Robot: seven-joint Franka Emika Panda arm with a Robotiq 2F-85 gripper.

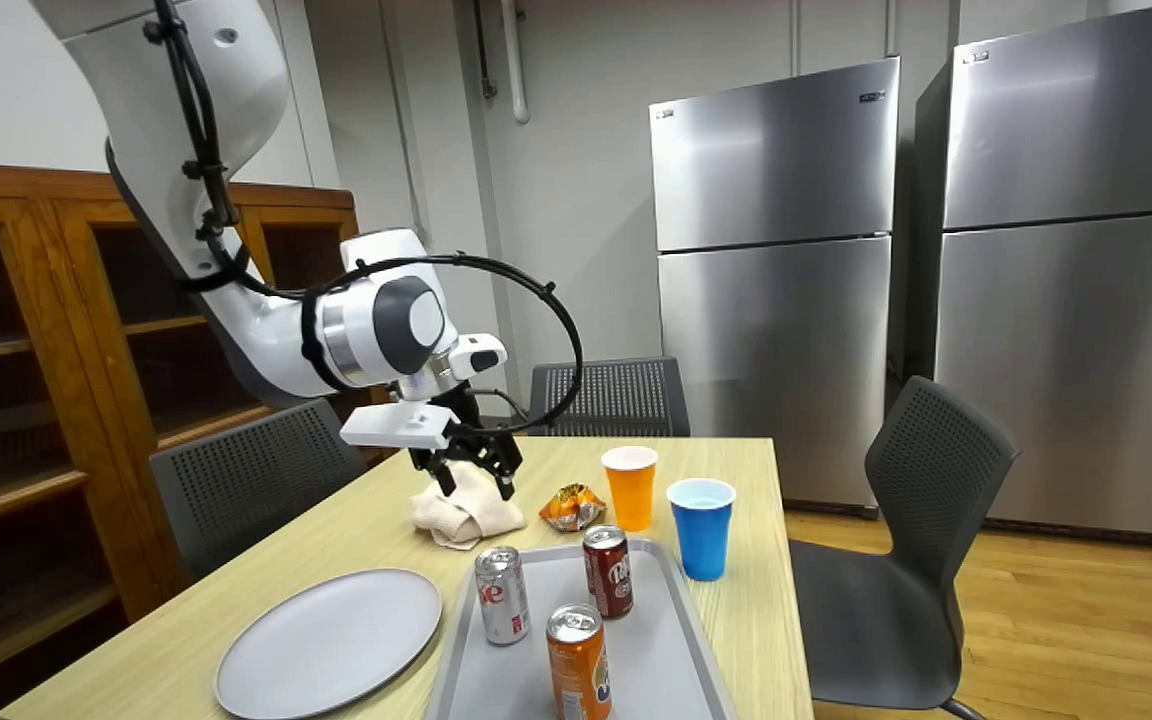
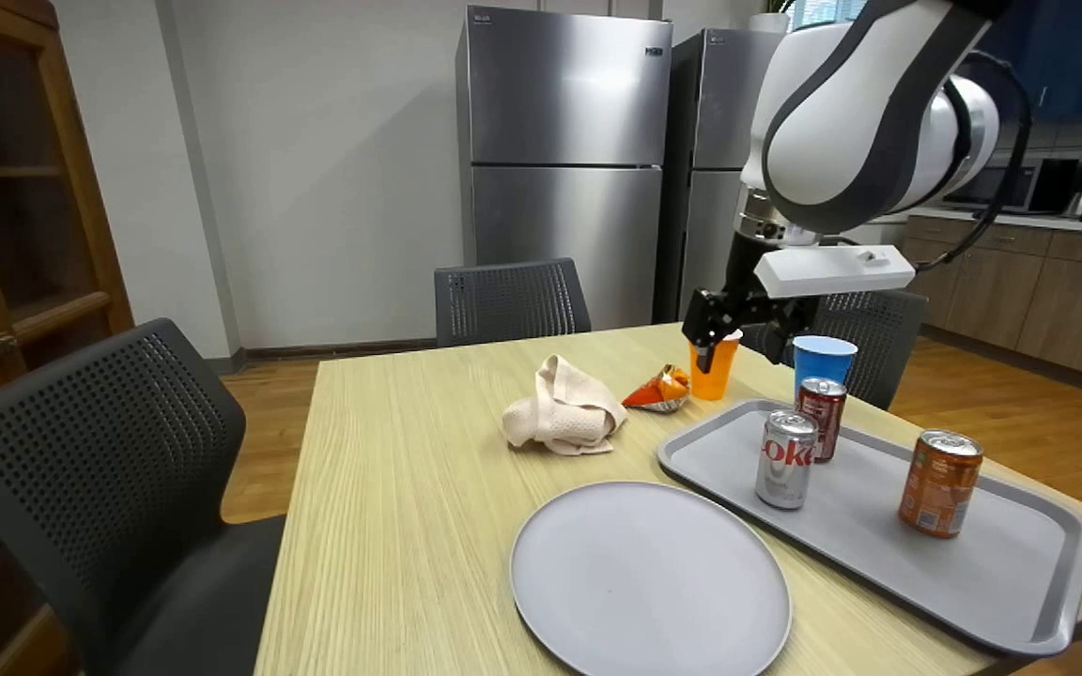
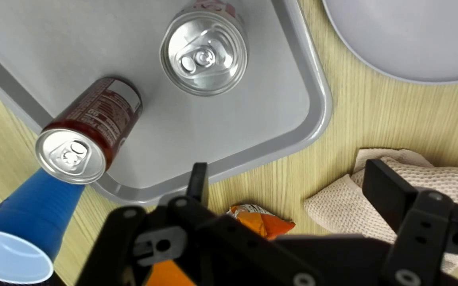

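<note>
Lying by the tray corner: an orange snack bag [image 3: 262, 221], crumpled on the wood-grain table [image 2: 409, 469]; in the wrist view we see it between the jaws of the Robotiq gripper [image 3: 286, 169], partly hidden by the linkage.
Gripper jaws: spread wide, holding nothing, hanging above the tabletop; closing at this height, we would catch only air.
Bag foil: it looks thin and crinkled, so we judge an off-centre pinch could crush it or squirt it sideways.
Waffle-weave towel [image 2: 567, 413]: just beside the bag, under one fingertip in the wrist view; coming straight down, we could snag a fold and drag the cloth.
Grey tray [image 3: 229, 123]: its raised rim passes behind the other fingertip in that view; descending off line, we risk knocking it and shaking the cans.
Orange cup [image 1: 631, 490]: upright just beside the bag; a nudge from the spread jaws could tip it, and we cannot tell whether it is full.
Cans: Dr Pepper can [image 1: 608, 572], silver Coke can [image 2: 785, 460] and Fanta can [image 1: 579, 665] stand on the tray; a jolt could topple them.
Blue cup [image 1: 703, 530]: upright on the table beside the tray; if the Dr Pepper can fell outward, we would expect a spill.
</note>
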